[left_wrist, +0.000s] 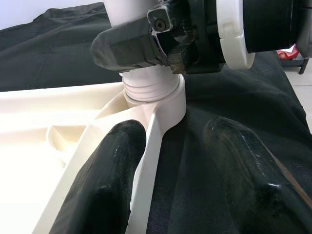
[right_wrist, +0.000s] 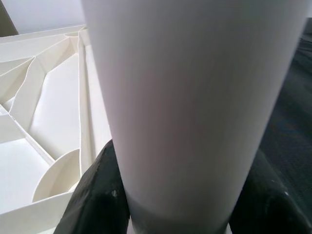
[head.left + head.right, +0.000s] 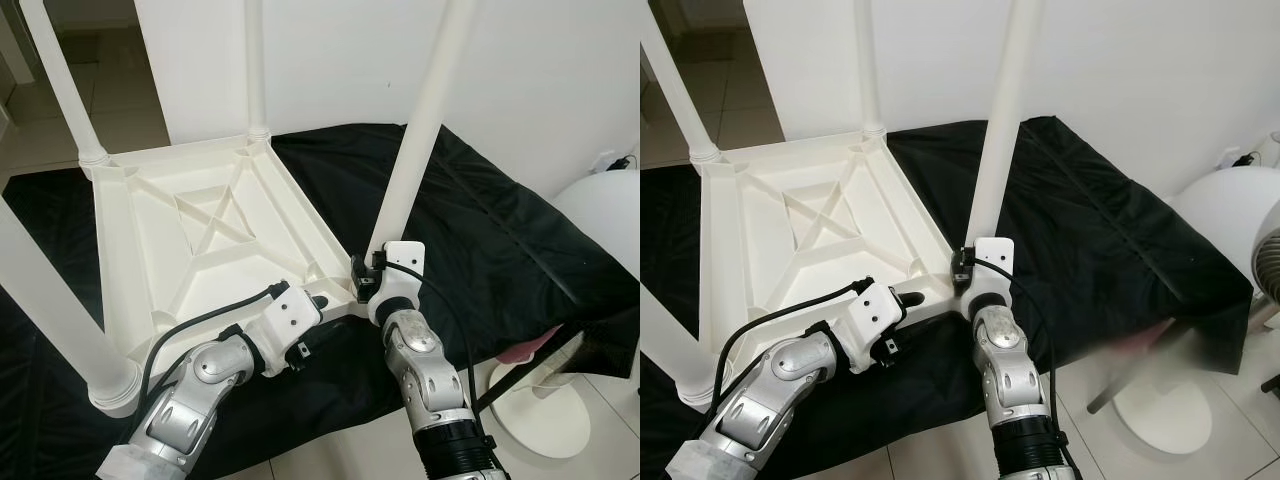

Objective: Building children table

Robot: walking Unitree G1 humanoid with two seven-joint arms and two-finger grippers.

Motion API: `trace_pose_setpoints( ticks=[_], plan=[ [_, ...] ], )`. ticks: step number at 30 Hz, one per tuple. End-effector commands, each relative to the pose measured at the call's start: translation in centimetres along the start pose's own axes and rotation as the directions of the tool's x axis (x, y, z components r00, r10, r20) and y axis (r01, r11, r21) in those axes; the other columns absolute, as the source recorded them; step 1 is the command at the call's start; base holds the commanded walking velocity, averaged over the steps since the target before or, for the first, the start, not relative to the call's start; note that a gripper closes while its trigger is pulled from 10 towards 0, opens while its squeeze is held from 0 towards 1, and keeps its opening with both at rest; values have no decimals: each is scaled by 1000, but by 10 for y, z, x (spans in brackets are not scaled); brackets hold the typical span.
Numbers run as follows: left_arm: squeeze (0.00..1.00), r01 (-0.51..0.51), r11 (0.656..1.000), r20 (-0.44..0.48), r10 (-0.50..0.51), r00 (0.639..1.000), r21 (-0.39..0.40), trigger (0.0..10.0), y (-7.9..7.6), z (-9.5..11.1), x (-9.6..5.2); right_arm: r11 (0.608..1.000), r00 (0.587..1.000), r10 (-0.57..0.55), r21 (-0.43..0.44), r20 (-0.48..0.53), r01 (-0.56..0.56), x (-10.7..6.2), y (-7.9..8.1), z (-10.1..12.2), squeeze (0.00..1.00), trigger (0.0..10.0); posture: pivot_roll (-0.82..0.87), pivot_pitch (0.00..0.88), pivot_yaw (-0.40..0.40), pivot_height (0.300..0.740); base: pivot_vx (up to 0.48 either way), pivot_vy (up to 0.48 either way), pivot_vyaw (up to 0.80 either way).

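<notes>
A white plastic children's table (image 3: 150,255) lies upside down on a black cloth (image 3: 500,230), its legs pointing up. My right gripper (image 3: 368,277) is shut on the foot of the near right leg (image 3: 415,140), just above its corner socket (image 1: 155,92). In the right wrist view the leg (image 2: 195,97) stands between both black fingers (image 2: 100,195). My left gripper (image 3: 318,300) is open at the same corner. Its fingers (image 1: 109,170) straddle the table's rim (image 1: 153,141), and the right gripper (image 1: 146,44) hangs just beyond them.
Three other legs stand up: far left (image 3: 60,80), far middle (image 3: 255,70), near left (image 3: 60,320). A white round object (image 3: 605,210) on a round base (image 3: 545,410) stands at the right on the tiled floor. A white wall rises behind.
</notes>
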State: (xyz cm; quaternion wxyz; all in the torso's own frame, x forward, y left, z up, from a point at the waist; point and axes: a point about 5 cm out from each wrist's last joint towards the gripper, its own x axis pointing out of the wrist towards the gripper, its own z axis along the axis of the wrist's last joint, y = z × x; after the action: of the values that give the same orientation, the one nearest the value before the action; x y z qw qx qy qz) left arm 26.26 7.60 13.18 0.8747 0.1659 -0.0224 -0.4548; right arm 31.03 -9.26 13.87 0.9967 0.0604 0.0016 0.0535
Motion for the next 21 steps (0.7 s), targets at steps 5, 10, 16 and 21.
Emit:
trace_pose_setpoints(
  ticks=[5, 10, 16, 21],
  plan=[
    [0, 3, 1000, -3, -3, 1000, -5, 10000, -1, 0, -1, 994, 996, 84, 65, 42, -87, -4, 4, 7, 1000, 10000, -36, 12, -28, 740, 0, 0, 0],
    [0, 8, 1000, 2, -8, 1000, -3, 10000, -1, 0, 1, 961, 963, 269, 58, 29, -270, -3, -17, 13, 0, 10000, -49, 8, -31, 740, 0, 0, 0],
    [0, 11, 1000, 7, -11, 1000, -7, 10000, -3, 1, 3, 915, 918, 397, -77, 4, -396, -4, -35, 15, 0, 10000, -54, 8, -32, 740, 0, 0, 0],
    [0, 12, 1000, 8, -12, 1000, -9, 10000, -3, 1, 3, 865, 874, 482, -129, -51, -485, -3, -48, 12, 0, 10000, -54, 7, -39, 740, 0, 0, 0]
  ],
)
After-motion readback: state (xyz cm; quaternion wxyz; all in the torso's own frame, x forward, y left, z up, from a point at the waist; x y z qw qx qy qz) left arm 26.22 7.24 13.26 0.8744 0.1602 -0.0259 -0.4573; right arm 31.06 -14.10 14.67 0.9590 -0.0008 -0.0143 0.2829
